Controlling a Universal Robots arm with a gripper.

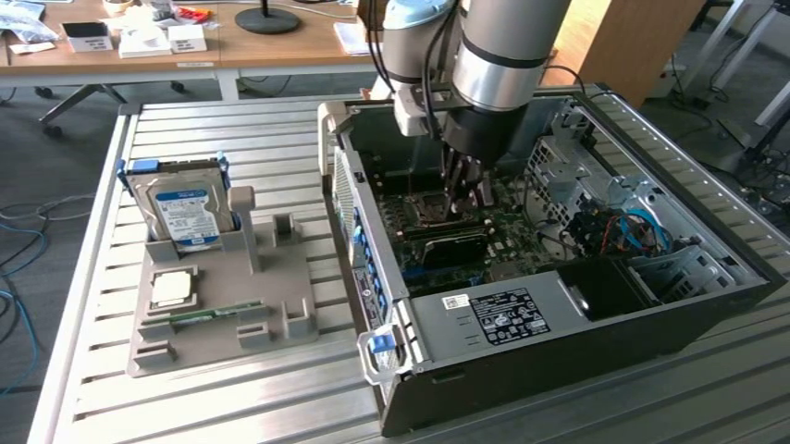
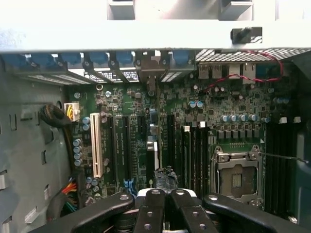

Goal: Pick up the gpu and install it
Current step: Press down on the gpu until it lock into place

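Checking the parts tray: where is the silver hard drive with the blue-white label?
The silver hard drive stands upright at the far end of the grey holder, on the exterior view's left, beside the open black computer case.

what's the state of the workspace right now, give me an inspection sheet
surface: slatted metal table, carrying an open computer case
job's things: gpu upright and edge-on over the motherboard slots, directly under the gripper
clutter: grey holder with hard drive, processor chip and memory stick
grippers: gripper lowered inside the case above the motherboard
cables: blue cables and a red wire in the case
surroundings: wooden desk behind the table
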